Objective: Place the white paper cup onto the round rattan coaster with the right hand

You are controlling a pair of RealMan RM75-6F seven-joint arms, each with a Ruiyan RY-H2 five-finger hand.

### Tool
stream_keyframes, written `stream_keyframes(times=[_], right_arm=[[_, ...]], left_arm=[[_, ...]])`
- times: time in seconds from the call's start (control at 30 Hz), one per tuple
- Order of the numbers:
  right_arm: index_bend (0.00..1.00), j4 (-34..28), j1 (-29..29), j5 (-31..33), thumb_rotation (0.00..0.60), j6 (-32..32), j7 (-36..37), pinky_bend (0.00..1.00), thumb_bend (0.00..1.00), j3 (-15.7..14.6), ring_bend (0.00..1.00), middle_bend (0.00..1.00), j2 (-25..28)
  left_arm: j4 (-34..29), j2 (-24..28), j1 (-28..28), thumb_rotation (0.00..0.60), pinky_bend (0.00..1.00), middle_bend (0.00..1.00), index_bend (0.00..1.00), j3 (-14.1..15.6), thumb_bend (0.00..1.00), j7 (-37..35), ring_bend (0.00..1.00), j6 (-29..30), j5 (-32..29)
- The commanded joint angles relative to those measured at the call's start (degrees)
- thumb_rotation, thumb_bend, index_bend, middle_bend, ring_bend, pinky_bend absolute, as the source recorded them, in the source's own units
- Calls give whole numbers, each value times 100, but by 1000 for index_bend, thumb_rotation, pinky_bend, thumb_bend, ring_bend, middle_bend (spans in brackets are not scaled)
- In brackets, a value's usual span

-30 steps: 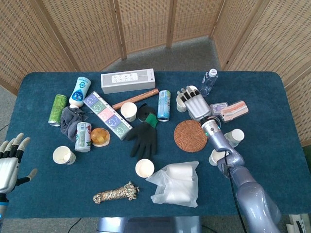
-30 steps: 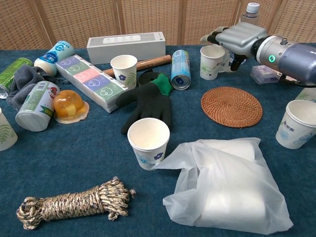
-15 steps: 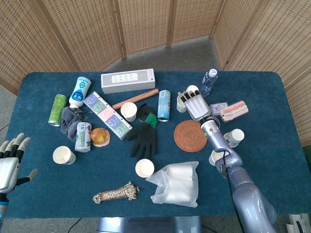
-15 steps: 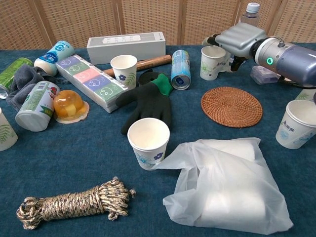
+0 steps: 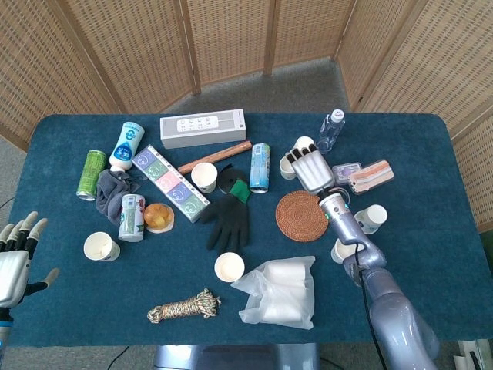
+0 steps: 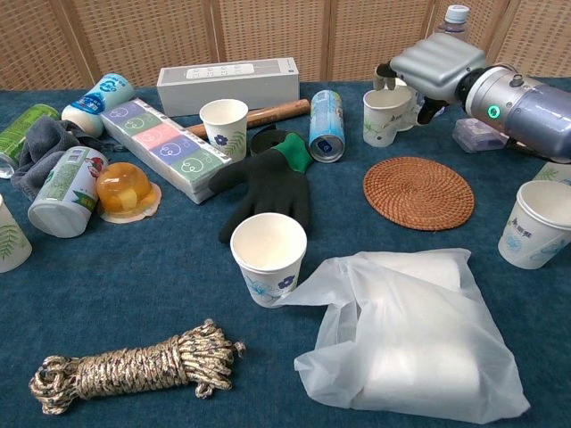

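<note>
The white paper cup [image 6: 385,116] stands upright on the blue table behind the round rattan coaster [image 6: 417,193], a short gap apart from it. My right hand [image 6: 437,67] reaches over it from the right, fingers curled round its far side and thumb against its near right side. In the head view this hand [image 5: 308,166] covers most of the cup [image 5: 286,167], just above the coaster [image 5: 302,216]. My left hand [image 5: 15,253] hangs off the table's left edge, fingers apart and holding nothing.
A blue can [image 6: 326,125] and a black glove [image 6: 268,183] lie left of the coaster. A plastic bag [image 6: 410,330] sits in front of it. Other paper cups stand at the right [image 6: 533,223] and front centre [image 6: 268,259]. A water bottle [image 6: 451,22] stands behind my right hand.
My right hand's fingers have gone from spread beside the cup to curled round it. The cup has shifted slightly right. The left hand has not moved.
</note>
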Motion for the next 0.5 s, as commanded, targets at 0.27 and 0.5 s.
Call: stream_keyframes(times=[0.27, 0.5], right_arm=[[341, -348, -138, -48, 600, 396, 39, 344, 396, -34, 370, 441, 275], [343, -789, -259, -21, 600, 736, 46, 344, 398, 28, 378, 444, 571]], left_arm=[[-34, 20, 9, 600, 0, 0, 63, 27, 291, -15, 0, 15, 50], [-47, 21, 2, 600, 0, 0, 63, 55, 292, -15, 0, -4, 93]])
